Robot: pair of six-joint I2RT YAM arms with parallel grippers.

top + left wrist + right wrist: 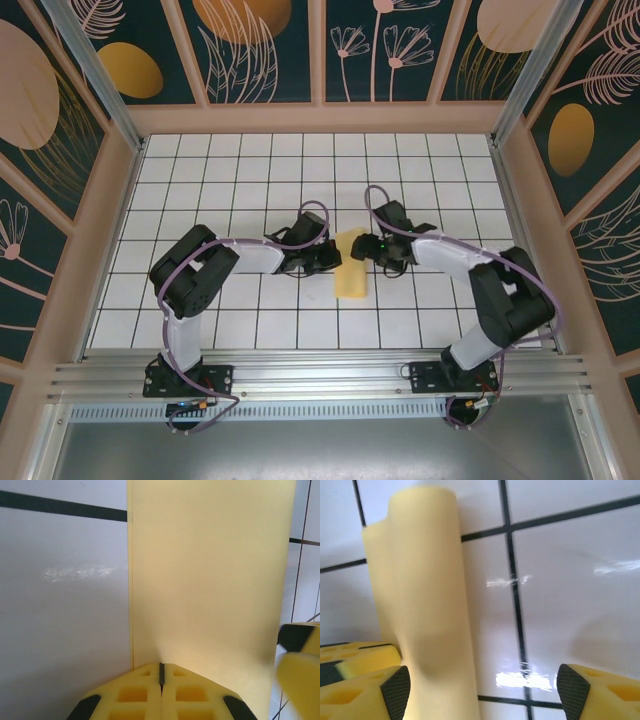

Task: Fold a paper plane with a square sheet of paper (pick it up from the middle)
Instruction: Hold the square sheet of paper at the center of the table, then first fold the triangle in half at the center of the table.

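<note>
Yellow blocky jaws with square holes and black patches sit on the left gripper (161,680). They are pressed tight together, with only a thin dark line between them, and they pinch the edge of the sheet of paper (210,580). Seen from above, this gripper touches the paper's left side. The sheet is thin, smooth, pale yellow and plain. It lies in the middle of the table (200,200), between the two arms, and looks folded over into a long shape. The table is shiny white squares with black lines. On the right, the paper bends up into a soft round curl. The right gripper (485,690) has its jaws spread wide, with one jaw just beside the curl.
</note>
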